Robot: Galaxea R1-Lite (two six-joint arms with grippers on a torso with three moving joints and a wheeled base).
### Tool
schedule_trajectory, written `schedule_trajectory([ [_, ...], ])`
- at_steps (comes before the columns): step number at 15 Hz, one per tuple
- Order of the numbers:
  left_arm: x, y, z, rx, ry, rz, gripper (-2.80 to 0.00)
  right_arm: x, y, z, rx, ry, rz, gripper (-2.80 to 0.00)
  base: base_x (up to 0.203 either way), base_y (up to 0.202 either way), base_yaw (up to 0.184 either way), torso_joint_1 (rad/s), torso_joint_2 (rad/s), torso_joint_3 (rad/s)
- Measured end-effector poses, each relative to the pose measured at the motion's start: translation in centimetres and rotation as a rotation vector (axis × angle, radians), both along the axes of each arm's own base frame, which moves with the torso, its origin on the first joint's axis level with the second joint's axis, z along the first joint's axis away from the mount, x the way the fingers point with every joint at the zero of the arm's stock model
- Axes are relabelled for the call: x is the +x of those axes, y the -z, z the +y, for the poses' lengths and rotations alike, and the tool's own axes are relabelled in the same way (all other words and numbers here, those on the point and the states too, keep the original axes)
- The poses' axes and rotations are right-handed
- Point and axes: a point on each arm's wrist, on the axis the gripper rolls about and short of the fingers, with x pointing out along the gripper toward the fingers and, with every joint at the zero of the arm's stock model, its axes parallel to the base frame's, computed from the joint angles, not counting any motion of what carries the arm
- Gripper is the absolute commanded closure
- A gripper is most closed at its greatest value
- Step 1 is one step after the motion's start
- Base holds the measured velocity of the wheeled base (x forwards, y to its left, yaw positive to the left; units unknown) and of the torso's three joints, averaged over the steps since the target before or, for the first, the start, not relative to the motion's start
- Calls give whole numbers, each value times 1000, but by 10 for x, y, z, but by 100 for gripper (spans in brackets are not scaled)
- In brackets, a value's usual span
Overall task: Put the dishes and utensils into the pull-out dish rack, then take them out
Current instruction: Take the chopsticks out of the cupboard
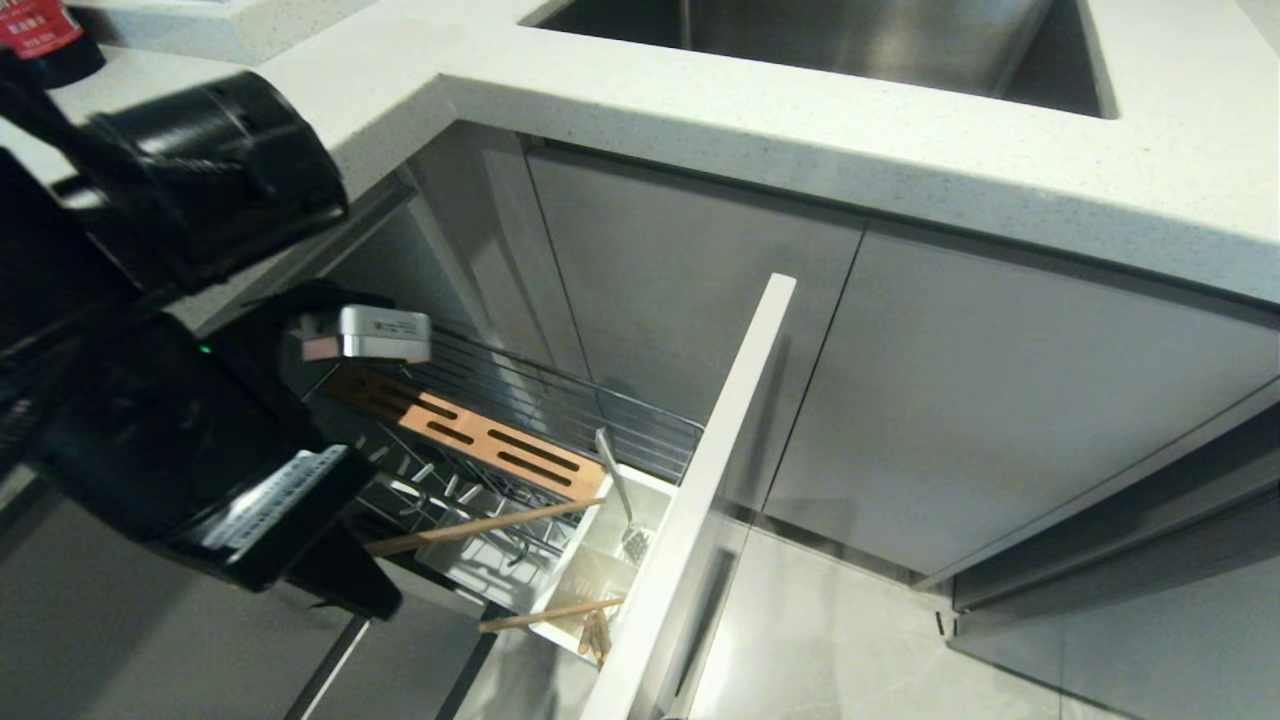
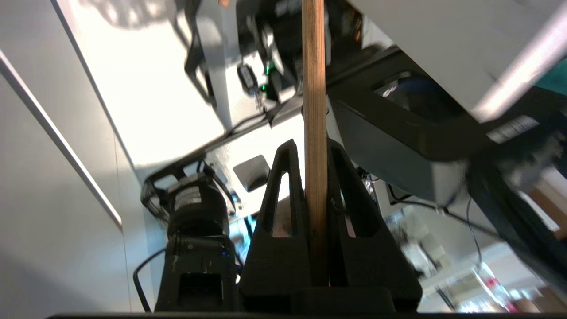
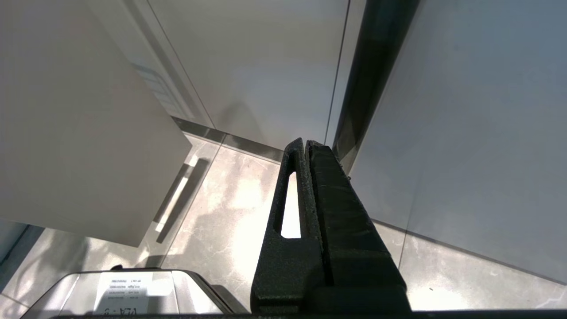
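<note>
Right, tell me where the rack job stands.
Done: the spoon stands in the white caddy, one chopstick at its edge. In hand: the left gripper clamps the other chopstick over the rack. Remaining: no plate or bowl shows in the rack. Right gripper idles near the floor.

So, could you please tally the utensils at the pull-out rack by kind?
Spoon: 1
Chopsticks: 2, one of them clamped in the left pincer
Total: 3
</note>
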Motion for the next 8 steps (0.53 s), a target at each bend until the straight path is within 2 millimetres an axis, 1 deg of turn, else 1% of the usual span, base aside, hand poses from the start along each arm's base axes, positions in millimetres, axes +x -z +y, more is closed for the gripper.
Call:
schedule_trajectory([
  [3,-29,-28,18,-96,18,-125,0,0,0,0,0,0,0,0,0,0,0,0,0,0],
  [6,-58,-47,42,-186,-14,-224,0,0,0,0,0,0,0,0,0,0,0,0,0,0],
  [8,-72,-58,54,-268,-37,-316,0,0,0,0,0,0,0,0,0,0,0,0,0,0],
])
